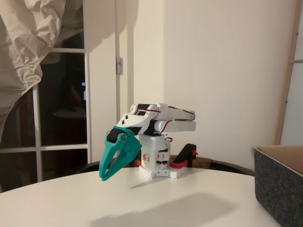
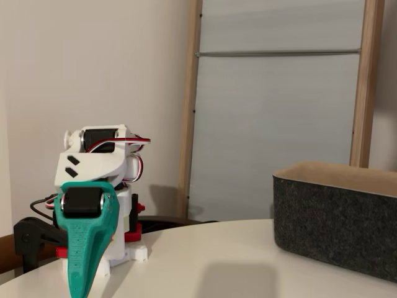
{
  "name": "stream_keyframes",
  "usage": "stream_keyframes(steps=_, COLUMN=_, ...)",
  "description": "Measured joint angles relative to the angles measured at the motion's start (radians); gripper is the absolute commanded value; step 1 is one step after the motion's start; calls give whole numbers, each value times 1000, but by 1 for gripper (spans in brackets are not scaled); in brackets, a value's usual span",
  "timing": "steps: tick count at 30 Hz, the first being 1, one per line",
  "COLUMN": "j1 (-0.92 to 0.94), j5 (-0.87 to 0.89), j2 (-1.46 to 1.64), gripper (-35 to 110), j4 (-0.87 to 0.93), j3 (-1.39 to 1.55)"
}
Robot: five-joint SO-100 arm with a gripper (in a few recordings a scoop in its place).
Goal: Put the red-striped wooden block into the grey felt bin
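Observation:
The red-striped wooden block is out of view. The grey felt bin stands at the right edge of the round white table, its dark walls upright and a strip of tan inside showing; it also sits at the right in the other fixed view. My arm is folded low over its base. The teal gripper points down and to the left, its tips together well above the table with nothing between them. Seen end-on, the gripper hangs at the lower left, far from the bin.
The white arm base is clamped at the table's far edge with red and black clamps. The white tabletop stretches between the gripper and the bin. A window and a curtain are behind on the left.

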Motion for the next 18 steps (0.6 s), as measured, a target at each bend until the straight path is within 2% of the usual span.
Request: stream_keyframes(steps=18, j1=-15, j5=-21, j2=0, gripper=0, j4=29, j3=0)
